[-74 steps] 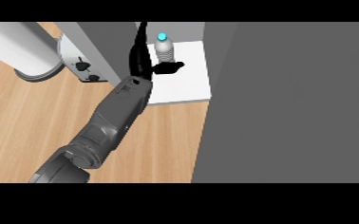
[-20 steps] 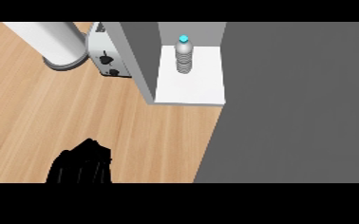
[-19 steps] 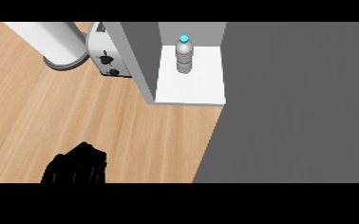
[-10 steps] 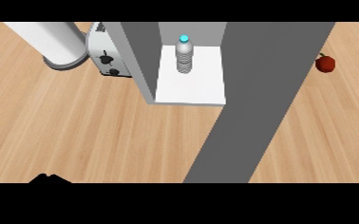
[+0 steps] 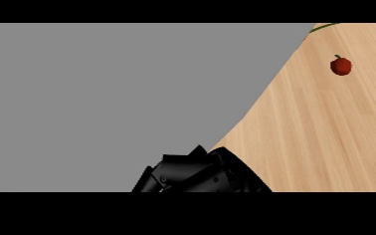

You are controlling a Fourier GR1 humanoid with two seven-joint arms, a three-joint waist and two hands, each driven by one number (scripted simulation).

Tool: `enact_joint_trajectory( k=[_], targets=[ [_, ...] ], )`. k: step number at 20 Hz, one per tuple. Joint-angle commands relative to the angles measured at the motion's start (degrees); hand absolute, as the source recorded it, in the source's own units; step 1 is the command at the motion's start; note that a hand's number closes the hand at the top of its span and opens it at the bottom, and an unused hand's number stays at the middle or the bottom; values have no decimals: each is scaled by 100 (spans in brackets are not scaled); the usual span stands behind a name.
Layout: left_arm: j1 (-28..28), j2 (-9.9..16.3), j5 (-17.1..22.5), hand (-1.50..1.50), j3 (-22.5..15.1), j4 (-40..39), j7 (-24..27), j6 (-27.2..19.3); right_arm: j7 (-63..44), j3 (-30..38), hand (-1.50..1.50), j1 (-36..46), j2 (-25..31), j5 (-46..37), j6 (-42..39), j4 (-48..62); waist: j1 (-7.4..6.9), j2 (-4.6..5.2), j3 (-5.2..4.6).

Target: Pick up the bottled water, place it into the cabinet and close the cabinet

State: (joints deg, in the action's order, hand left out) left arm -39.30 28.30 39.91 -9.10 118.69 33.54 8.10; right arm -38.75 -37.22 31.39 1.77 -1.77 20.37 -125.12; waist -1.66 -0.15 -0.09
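A broad grey cabinet door [image 5: 132, 94] fills the left and middle of the head view and hides the cabinet's inside. The bottled water does not show anywhere. My right hand [image 5: 198, 174] appears at the lower edge, black and bunched, lying against the door's lower right border where it meets the wooden counter [image 5: 316, 139]. How the hand is shaped cannot be made out. My left hand is out of sight.
A small red fruit with a green stem [image 5: 340, 65] lies on the counter at the upper right. A thin green edge [image 5: 323, 26] shows at the top right corner.
The grey door has swung left across the view, covering the shelf and the bottle. The hand that sank out at the lower left is gone; a hand now shows at the bottom centre.
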Motion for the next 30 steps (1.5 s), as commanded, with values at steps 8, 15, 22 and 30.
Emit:
enact_joint_trajectory(
  k=[8,15,22,30],
  targets=[
    [-386,92,267,150,766,-369,253,865,1077,1736,150,1493,-175,1079,-682,2676,-21,34,5],
    [-382,142,632,150,1026,23,-250,848,1734,2197,150,1923,-176,1214,-1272,4235,20,43,9],
    [-398,213,727,150,1279,-329,-214,1271,2166,2509,150,2190,-177,1075,-1351,5281,-28,65,2],
    [-23,228,786,150,1197,-186,-440,1111,2576,2642,150,1955,11,984,-1474,5721,-73,140,1]
  ],
)
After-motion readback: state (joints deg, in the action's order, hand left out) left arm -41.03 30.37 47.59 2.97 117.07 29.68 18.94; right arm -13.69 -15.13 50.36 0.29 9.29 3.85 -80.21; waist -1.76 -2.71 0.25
